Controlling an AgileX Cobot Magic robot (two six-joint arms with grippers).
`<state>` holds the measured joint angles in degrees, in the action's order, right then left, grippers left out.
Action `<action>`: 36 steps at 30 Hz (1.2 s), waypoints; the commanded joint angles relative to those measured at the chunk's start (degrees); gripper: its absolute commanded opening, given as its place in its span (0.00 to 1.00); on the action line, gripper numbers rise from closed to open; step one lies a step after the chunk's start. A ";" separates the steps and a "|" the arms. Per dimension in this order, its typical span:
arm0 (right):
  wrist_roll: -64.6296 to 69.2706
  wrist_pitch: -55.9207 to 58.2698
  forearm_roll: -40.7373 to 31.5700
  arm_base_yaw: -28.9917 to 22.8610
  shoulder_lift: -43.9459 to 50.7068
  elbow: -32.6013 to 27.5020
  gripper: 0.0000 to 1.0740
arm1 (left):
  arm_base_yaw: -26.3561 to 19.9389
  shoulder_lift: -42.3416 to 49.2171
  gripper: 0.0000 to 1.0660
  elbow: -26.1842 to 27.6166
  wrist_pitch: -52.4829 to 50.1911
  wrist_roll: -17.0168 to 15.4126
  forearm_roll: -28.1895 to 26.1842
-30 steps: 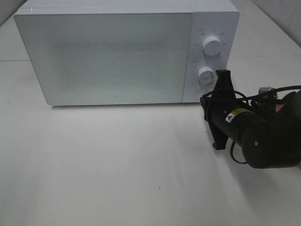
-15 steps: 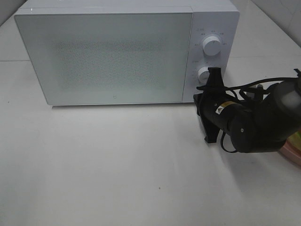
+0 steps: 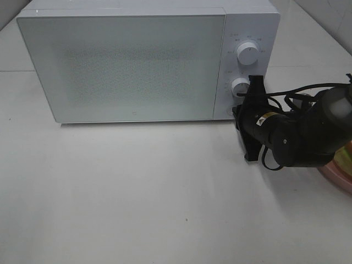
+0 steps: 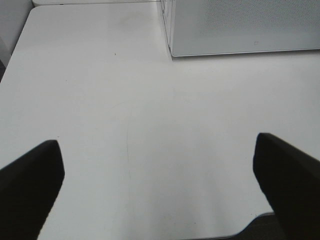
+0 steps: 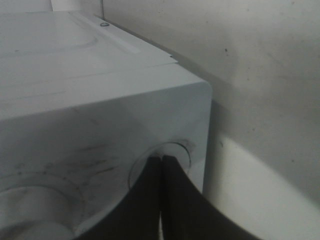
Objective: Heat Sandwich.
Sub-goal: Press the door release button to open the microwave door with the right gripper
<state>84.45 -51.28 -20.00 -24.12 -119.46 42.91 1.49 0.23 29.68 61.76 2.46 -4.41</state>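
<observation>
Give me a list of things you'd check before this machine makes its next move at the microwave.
1. The microwave door open for loading: not ok, it is shut.
2. The right hand placed on the round button: ok, the hand is shut with its tips at the button.
3. The button pushed in: cannot tell.
4. The left hand free: ok, it is open, holds nothing and hangs above the bare table.
5. The sandwich ready to load: cannot tell. Only an edge of the pink plate shows behind the right arm.
</observation>
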 commanded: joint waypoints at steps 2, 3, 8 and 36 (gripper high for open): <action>-1.03 -0.17 0.86 0.63 -1.03 2.35 0.00 | -0.29 1.32 0.92 -0.06 -0.34 -0.34 -0.52; -1.03 -0.23 1.20 0.80 -1.43 2.86 0.00 | -0.29 1.32 0.92 -0.06 -0.34 -0.34 -0.52; -1.83 -2.69 -0.92 0.80 -1.83 3.50 0.00 | -0.29 1.32 0.92 -0.06 -0.34 -0.34 -0.52; -3.72 -16.79 -4.07 0.80 -1.15 6.59 0.00 | -0.29 1.32 0.92 -0.06 -0.34 -0.34 -0.52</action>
<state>82.51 -55.18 -22.40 -24.29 -122.04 45.44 1.49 0.23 29.68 61.76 2.46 -4.41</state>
